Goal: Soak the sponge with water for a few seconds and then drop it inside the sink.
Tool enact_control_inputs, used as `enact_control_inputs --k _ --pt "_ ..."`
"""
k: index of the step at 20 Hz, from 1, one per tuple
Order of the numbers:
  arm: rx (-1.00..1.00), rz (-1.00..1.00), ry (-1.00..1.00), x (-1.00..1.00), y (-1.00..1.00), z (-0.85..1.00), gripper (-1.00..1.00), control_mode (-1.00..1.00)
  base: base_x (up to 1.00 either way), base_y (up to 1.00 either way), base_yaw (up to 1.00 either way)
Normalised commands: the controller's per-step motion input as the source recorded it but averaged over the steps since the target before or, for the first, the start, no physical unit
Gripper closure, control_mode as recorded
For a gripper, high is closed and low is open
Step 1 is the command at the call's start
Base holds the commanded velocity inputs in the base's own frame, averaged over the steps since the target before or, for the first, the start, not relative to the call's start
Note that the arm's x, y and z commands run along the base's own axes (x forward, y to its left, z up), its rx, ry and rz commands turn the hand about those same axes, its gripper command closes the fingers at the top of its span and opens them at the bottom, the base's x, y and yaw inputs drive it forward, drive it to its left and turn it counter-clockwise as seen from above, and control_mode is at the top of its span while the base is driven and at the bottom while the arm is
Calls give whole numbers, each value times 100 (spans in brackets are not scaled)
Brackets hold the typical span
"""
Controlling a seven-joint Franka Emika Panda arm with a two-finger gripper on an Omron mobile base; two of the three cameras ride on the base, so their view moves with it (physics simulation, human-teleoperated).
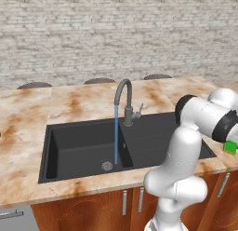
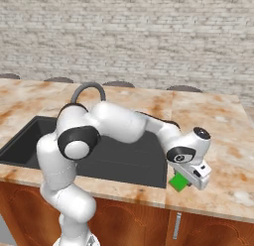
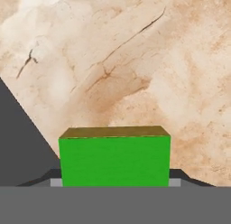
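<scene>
Low at the right edge of the left base view, I see the sponge (image 1: pixel 230 147), a bright green block peeking out from behind my arm's dark elbow joint, over the marbled counter (image 1: pixel 28 118) just right of the sink (image 1: pixel 83 146). From the right base view the sponge (image 2: pixel 179 182) sits lower centre-right of the frame, directly under the white hand, above the counter's (image 2: pixel 223 141) front strip just past the sink's (image 2: pixel 134 163) right corner. I cannot tell from there whether it rests on the stone or hangs clear of it.

Through the hand view, the sponge (image 3: pixel 115 157) fills the lower middle of the frame, green face toward me with a thin olive top edge. The gripper (image 3: pixel 115 181) shows as small dark and grey bits poking out at either side of the block's base, hard against its sides, so I read the fingers as pinching the sponge between them. Tan veined counter (image 3: pixel 135 60) spreads behind it, and a dark wedge of the sink (image 3: pixel 18 142) cuts in at the left.

Centre of the left base view, the water (image 1: pixel 116 132) runs as a thin blue vertical line from the curved grey faucet (image 1: pixel 125 102) down into the black basin, ending just beside the round metal drain (image 1: pixel 107 166). Sponge and stream are well apart
</scene>
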Motion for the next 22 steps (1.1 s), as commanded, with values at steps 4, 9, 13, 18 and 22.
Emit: enact_control_inputs --k 4,9,13,18,22 --pt "-7 0 19 0 47 78 100 -100 0 0 0" --pt "-5 0 16 0 56 53 100 -100 0 0 0" --pt "0 0 4 0 61 19 100 -100 0 0 0" --pt "0 0 0 0 55 15 100 -100 0 0 0" --pt "0 0 0 0 38 45 100 -100 0 0 0"
